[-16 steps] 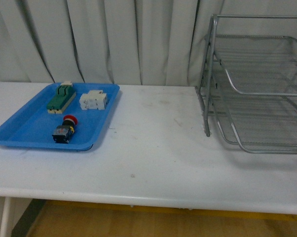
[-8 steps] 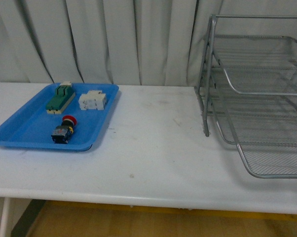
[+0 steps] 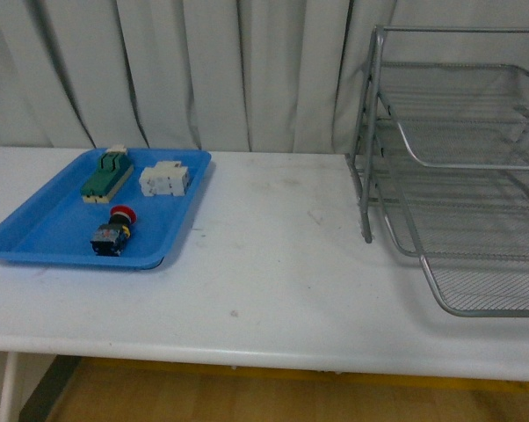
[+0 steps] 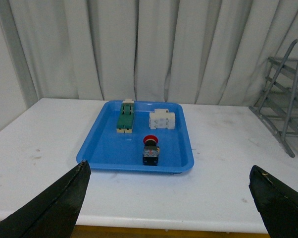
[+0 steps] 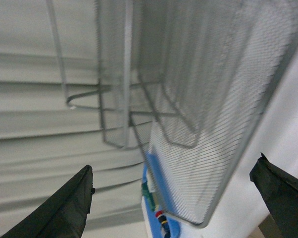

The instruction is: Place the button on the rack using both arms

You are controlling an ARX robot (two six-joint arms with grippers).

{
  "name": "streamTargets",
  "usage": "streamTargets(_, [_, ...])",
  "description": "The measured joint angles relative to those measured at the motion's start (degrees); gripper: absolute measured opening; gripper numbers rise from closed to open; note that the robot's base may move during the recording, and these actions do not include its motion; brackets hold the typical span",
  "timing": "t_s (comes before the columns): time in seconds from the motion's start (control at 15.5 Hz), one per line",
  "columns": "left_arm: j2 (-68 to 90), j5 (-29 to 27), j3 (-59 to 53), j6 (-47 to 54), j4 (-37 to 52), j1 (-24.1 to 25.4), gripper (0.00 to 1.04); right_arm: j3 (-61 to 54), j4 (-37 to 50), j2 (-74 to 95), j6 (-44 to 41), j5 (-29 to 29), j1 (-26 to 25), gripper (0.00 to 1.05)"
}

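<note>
At the lower left of the front view, the button [image 3: 115, 230] is seen lying in the blue tray [image 3: 36, 233], near its front rim, with the red cap turned toward the curtain. The rack [image 3: 458, 176] is set at the right edge, well apart from the tray, its lowest tier projecting forward. The left gripper [image 4: 169, 169] is held spread wide, facing the tray. The right gripper [image 5: 174, 163] is likewise spread, close to the rack's mesh.

The left gripper [image 4: 169, 168] holds its dark fingers [image 4: 65, 198] wide apart above the white table [image 4: 228, 163]. On the blue tray [image 4: 109, 146] the button [image 4: 151, 148] lies nearest, with a green-topped block [image 4: 125, 116] and a white component [image 4: 162, 119] farther back. The rack [image 4: 282, 99] stands well right.
</note>
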Motion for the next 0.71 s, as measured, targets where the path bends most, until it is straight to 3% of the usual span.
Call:
streamTargets(0.13, [0.00,0.00,0.00,0.00,0.00,0.00,0.98,-2.23,-3.23,-17.40,-3.74,-2.71,-1.49,0.97])
streamTargets(0.19, [0.00,0.00,0.00,0.00,0.02,0.00,0.98,1.51,-21.51,-32.33,-14.99,3.26,-0.83,0.85])
streamTargets(0.26, [0.00,0.02,0.00,0.00,0.00,0.00,0.98,4.57,-34.99,-47.23,-31.36,5.86,-0.24,0.72])
streamTargets(0.39, [0.00,-0.02,0.00,0.00,0.02,0.00,0.98,5.14,-58.45,-70.01,-61.37,8.50,2.78,0.44])
streamTargets(0.45, [0.00,0.00,0.00,0.00,0.00,0.00,0.98,3.30,-65.94,-77.00,-69.81,11.02,5.40,0.31])
streamTargets(0.58, [0.00,0.00,0.00,0.00,0.02,0.00,0.98,-0.55,-68.22,-84.56,-75.97,14.99,9.38,0.04])
streamTargets(0.64, [0.00,0.00,0.00,0.00,0.00,0.00,0.98,-1.49,-67.93,-85.66,-76.98,16.26,10.62,0.02])
streamTargets(0.71, [0.00,0.00,0.00,0.00,0.00,0.00,0.98,-3.19,-68.39,-87.12,-77.42,21.86,15.30,0.02])
